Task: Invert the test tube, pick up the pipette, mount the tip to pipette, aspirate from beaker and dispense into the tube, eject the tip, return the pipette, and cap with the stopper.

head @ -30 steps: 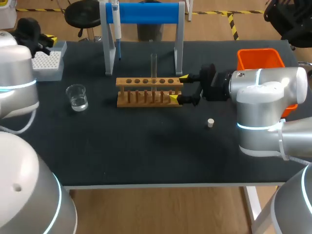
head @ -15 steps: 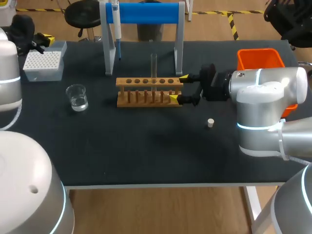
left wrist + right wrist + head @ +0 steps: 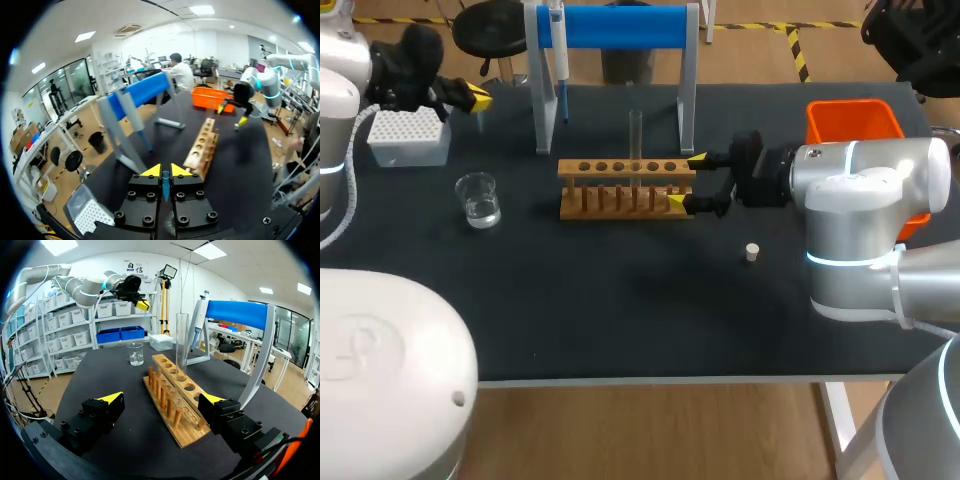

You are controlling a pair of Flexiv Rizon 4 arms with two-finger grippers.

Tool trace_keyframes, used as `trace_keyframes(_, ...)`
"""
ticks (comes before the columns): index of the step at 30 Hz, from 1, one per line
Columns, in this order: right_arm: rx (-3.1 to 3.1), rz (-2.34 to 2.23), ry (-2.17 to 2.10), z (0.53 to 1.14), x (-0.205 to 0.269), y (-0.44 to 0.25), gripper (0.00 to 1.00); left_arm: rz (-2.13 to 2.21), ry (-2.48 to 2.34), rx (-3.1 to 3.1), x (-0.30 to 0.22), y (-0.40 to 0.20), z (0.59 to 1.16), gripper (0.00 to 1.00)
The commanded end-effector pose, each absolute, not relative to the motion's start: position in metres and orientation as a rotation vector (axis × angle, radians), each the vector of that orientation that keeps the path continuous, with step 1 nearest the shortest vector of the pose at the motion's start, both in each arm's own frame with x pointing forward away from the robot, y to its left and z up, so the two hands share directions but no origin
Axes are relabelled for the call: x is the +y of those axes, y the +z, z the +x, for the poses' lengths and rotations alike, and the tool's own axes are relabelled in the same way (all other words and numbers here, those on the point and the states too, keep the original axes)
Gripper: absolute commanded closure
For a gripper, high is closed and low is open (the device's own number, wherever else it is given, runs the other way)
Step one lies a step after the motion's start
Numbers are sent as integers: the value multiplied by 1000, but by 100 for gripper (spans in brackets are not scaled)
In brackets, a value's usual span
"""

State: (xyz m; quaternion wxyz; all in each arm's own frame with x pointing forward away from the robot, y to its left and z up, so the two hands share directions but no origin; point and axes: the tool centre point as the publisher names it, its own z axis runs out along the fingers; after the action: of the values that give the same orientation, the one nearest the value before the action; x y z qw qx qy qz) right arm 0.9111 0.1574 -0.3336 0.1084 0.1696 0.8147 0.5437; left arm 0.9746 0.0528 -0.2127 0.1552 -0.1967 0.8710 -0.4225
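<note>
A clear test tube [image 3: 635,135] [image 3: 182,345] stands upright in the wooden rack [image 3: 625,186] [image 3: 172,400] [image 3: 202,147]. My right gripper [image 3: 690,181] [image 3: 162,401] is open, its yellow tips on either side of the rack's right end without touching it. The pipette [image 3: 559,60] [image 3: 197,322] hangs on the blue stand [image 3: 620,27]. The beaker [image 3: 478,198] [image 3: 135,354] holds clear liquid. My left gripper [image 3: 472,97] [image 3: 162,170] is shut, raised just right of the tip box [image 3: 410,135] [image 3: 92,212]. It holds a light-blue pipette tip, point down. The white stopper [image 3: 752,251] lies on the table.
An orange bin [image 3: 855,125] [image 3: 212,97] stands at the table's right, behind my right arm. The stand's grey legs [image 3: 688,95] rise just behind the rack. The black tabletop [image 3: 620,300] stretches bare in front of the rack.
My left arm has swung, and its gripper has moved right from above the tip box toward the stand. The right arm and the objects on the table have not moved.
</note>
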Motion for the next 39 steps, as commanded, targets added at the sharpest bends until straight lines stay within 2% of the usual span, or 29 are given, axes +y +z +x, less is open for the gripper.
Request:
trace_keyframes(1,2391,501,1599,910,158,-334,0,-546,-1181,2556,31,-195,937,100)
trace_keyframes(10,2391,501,1599,910,158,-334,0,-440,-1282,2606,-31,-187,893,100)
trace_keyframes(21,2391,501,1599,910,158,-334,0,-361,-1372,2543,-92,-176,869,100)
trace_keyframes(34,2391,501,1599,910,158,-334,0,-338,-1489,2564,-132,-172,859,100)
trace_keyframes(39,2391,501,1599,910,158,-334,0,-341,-1499,2578,-130,-173,858,100)
